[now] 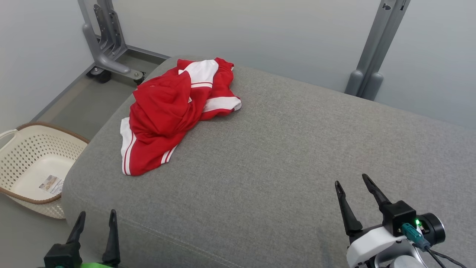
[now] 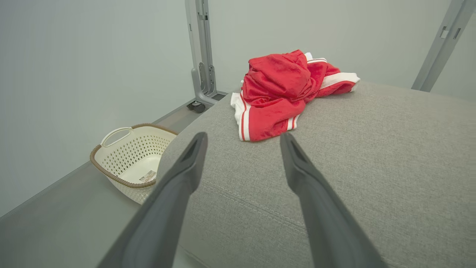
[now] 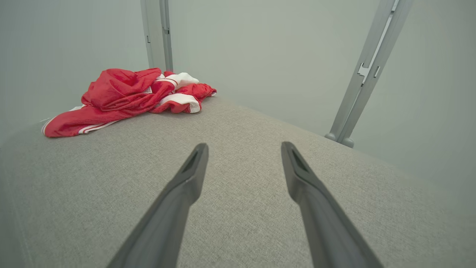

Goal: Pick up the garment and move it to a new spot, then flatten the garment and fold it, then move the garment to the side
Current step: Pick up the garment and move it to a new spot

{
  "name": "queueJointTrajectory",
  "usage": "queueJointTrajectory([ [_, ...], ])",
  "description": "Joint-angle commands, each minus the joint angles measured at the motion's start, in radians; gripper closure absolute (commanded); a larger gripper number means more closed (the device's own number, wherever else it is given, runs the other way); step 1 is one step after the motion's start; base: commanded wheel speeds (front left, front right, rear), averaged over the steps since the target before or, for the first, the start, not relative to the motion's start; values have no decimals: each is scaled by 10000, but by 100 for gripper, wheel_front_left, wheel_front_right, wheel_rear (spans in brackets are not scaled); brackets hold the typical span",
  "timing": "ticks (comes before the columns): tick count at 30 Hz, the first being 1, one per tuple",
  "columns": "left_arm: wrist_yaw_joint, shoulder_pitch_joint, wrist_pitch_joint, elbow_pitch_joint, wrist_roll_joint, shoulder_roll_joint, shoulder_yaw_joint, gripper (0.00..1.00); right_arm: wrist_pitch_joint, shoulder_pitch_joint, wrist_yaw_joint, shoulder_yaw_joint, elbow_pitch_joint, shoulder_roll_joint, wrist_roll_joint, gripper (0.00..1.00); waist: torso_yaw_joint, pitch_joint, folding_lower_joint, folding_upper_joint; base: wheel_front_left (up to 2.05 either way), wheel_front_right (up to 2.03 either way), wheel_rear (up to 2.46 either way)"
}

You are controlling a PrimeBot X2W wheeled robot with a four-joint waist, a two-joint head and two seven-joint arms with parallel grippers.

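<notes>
garment [image 1: 174,111] on cushion [image 1: 282,156], basket [image 1: 33,167] left.

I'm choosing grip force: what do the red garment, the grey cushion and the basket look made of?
Garment: thin, soft fabric, probably synthetic sportswear; it crumples in loose folds with a faint sheen. Cushion: matte woven upholstery, with visible weave and a stitched seam. Basket: likely moulded plastic, cream, with perforated walls and a brown rim.

Dark tapered fingers [image 1: 346,208], white wrist [image 1: 369,243], green light [image 1: 417,222]
</notes>
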Motion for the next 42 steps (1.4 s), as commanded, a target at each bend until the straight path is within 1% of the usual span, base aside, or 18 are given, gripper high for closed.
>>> queueJointTrajectory([
  [1, -31, -288, -3, -21, -94, 24, -91, 0, -32, 218, -6, -96, -86, -55, -43, 0, -140, -2, 0, 0, 0, 0, 0],
  [4, -31, -713, -3, -32, -223, 6, -207, 0, -32, 231, -6, -119, -187, -164, -100, 0, -424, 229, 0, 0, 0, 0, 0],
  [8, -32, -1815, -3, 438, -428, 113, -470, 0, -32, -199, -6, -4, -399, -396, -200, 0, -961, 1129, 0, 0, 0, 0, 0],
  [9, -32, -1815, -3, 438, -428, 113, -470, 0, -32, -199, -6, -4, -399, -396, -200, 0, -961, 1129, 0, 0, 0, 0, 0],
  [11, -32, -2611, -1, 1076, -551, 174, -645, 0, -32, -453, -6, 64, -474, -559, -208, 0, -1231, 1687, 0, 0, 0, 0, 0],
  [14, -32, -3999, 85, 2418, -1050, 341, -950, 0, -32, -867, -6, 158, -481, -765, -222, 0, -1669, 2426, 0, 0, 0, 0, 0],
  [18, -30, -5769, 449, 3969, -1828, 752, -1174, 0, -32, -1507, -6, 216, -583, -907, -262, 0, -2308, 3473, 0, 0, 0, 0, 0],
  [23, -30, -7610, 1120, 5509, -2952, 1042, -1220, 0, -32, -1992, -8, 172, -754, -1060, -305, 0, -2851, 4550, 0, 0, 0, 0, 0],
  [27, -30, -8559, 1761, 6417, -3521, 1296, -1574, 0, -32, -2116, -8, 9, -829, -1138, -344, 0, -3062, 5084, 0, 0, 0, 0, 0],
  [30, -31, -9076, 2011, 7115, -3621, 1586, -1630, 0, -32, -2221, -6, 31, -903, -1158, -349, 0, -3209, 5336, 0, 0, 0, 0, 0],
  [34, 285, -9506, 1882, 7993, -3529, 1879, -1597, 0, -32, -2373, -8, -6, -934, -1140, -386, 0, -3364, 5457, 0, 0, 0, 0, 0],
  [35, 384, -9598, 1794, 8168, -3539, 1946, -1555, 7, -32, -2394, -8, -6, -932, -1108, -394, 0, -3381, 5448, 0, 0, 0, 0, 0],
  [36, 432, -9663, 1668, 8313, -3551, 1993, -1532, 58, -32, -2402, -6, 3, -936, -1073, -407, 0, -3393, 5414, 0, 0, 0, 0, 0],
  [37, 478, -9708, 1537, 8433, -3547, 2010, -1525, 86, -32, -2382, -8, 6, -929, -1048, -422, 0, -3394, 5359, 0, 0, 0, 0, 0],
  [38, 491, -9739, 1436, 8555, -3566, 1994, -1514, 100, -32, -2333, -8, -3, -903, -1032, -430, 0, -3380, 5286, 0, 0, 0, 0, 0],
  [42, 495, -9784, 862, 8955, -3643, 1974, -1500, 100, -32, -1870, -8, -29, -701, -866, -368, 0, -3203, 4613, 0, 0, 0, 0, 0],
])
